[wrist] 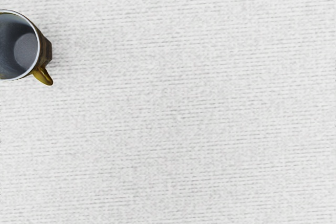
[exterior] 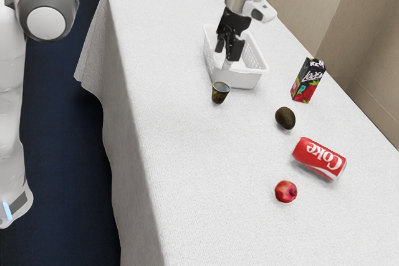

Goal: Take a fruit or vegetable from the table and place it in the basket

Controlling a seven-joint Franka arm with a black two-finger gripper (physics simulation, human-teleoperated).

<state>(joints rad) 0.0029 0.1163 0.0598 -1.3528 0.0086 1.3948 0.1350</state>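
My gripper [exterior: 227, 53] is high over the table, overlapping the white basket [exterior: 238, 80] in the exterior view. Its black fingers stand apart, open, with no fruit or vegetable between them. A dark avocado [exterior: 285, 118] lies on the white cloth, toward the exterior view's right from the basket. The red pomegranate [exterior: 285, 191] rests nearer that camera, beyond the avocado from my hand. Part of the basket's inside is hidden behind the gripper. Under the hand, the wrist view has bare tablecloth [wrist: 184, 119].
A small dark mug [exterior: 220, 93] stands close to the basket; the wrist view has this mug [wrist: 45, 51] too, with a yellowish handle. A Coke can [exterior: 319, 159] lies on its side between avocado and pomegranate. An upright juice carton [exterior: 308, 80] stands near the far table edge.
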